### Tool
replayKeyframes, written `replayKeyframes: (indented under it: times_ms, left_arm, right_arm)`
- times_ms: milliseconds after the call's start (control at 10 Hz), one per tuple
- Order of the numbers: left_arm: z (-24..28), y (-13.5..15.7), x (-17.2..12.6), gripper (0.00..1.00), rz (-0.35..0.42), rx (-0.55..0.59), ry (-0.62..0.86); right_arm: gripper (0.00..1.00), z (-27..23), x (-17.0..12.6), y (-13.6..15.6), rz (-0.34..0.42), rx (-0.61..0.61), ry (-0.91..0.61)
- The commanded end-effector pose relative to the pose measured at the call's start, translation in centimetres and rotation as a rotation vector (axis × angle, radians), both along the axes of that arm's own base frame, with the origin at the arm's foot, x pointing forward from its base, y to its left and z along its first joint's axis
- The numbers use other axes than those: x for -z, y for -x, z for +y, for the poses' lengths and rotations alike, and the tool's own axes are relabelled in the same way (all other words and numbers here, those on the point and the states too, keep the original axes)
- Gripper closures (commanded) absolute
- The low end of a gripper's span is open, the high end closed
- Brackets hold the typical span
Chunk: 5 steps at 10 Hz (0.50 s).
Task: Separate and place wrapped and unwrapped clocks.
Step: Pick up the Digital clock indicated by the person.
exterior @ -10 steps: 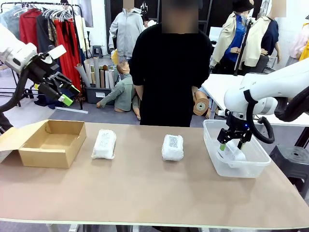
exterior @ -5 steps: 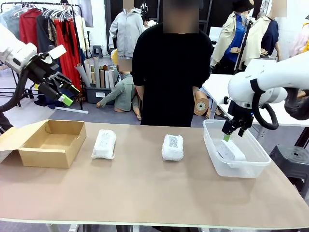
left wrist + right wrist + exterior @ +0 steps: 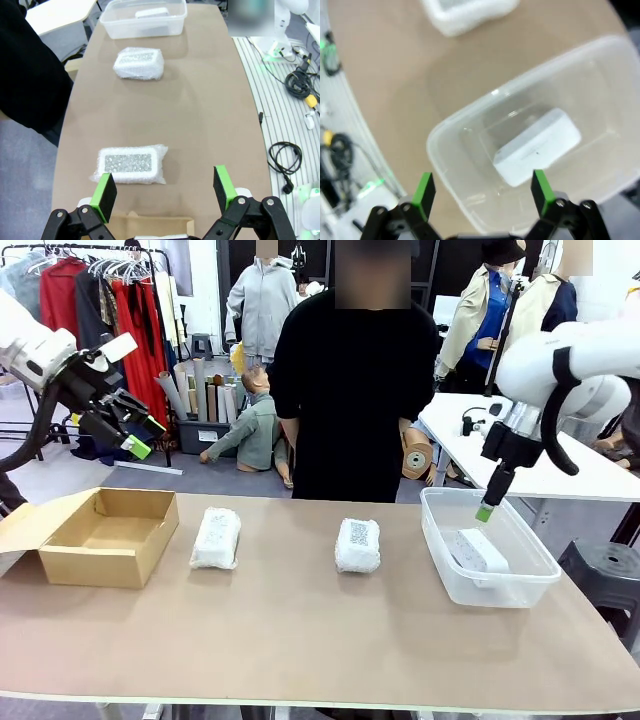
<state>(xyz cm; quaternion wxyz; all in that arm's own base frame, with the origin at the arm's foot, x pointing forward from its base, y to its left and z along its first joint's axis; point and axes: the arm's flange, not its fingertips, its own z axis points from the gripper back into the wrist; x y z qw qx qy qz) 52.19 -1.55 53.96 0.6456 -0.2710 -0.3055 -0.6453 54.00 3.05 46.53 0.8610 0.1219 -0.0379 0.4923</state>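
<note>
Two bubble-wrapped clocks lie on the table: one near the cardboard box, the other at the middle. The bare white clock rests inside the clear tub. My right gripper hangs open above the tub, nothing between its fingers. My left gripper is open and raised high at the far left, above the box, looking down at the nearer wrapped clock.
An open brown cardboard box sits at the table's left end. A person in black stands at the far side, behind the middle. Bare table stretches along the near edge.
My right gripper has risen out of the tub and moved slightly right, leaving the bare clock lying inside. The left arm has stayed still.
</note>
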Motion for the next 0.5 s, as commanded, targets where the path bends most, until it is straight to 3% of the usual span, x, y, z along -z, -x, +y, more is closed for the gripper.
replayKeyframes:
  times_ms: [0, 200, 400]
  left_arm:
    - [0.0, 0.0, -0.1, 0.0, -0.004, -0.003, 0.003]
    - [0.0, 0.0, -0.1, 0.0, -0.004, -0.003, 0.003]
    - [0.0, 0.0, -0.1, 0.0, -0.004, -0.003, 0.003]
  right_arm:
    - [0.0, -0.9, -1.1, 0.8, 0.016, -0.172, -0.117]
    - [0.0, -0.8, -1.8, 1.8, -0.025, -0.294, -0.195]
    - [0.0, -0.7, -3.0, 3.2, -0.135, -0.412, -0.302]
